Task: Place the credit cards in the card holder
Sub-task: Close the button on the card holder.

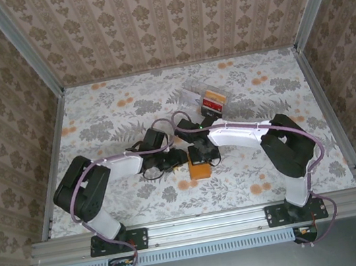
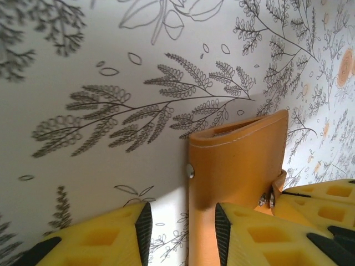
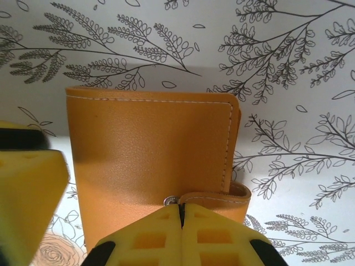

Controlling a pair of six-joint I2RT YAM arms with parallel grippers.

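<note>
Card holder (image 1: 200,170) lying folded shut, apart from clear box (image 1: 193,91) on its far side, credit cards (image 1: 212,102) inside that box. Looks like opening step: right gripper (image 3: 181,208) clenched at clasp tab (image 3: 213,197), left gripper (image 2: 181,213) released, straddling wallet edge. Next: unsnap, spread open.

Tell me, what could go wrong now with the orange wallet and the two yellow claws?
1. The right gripper is shut right at the snap strap of the card holder. A pull might let the strap slip free, or drag the whole closed holder instead of opening it.
2. The left gripper stands open around just one edge of the holder. Such a shallow bite might let it slide on the table.
</note>
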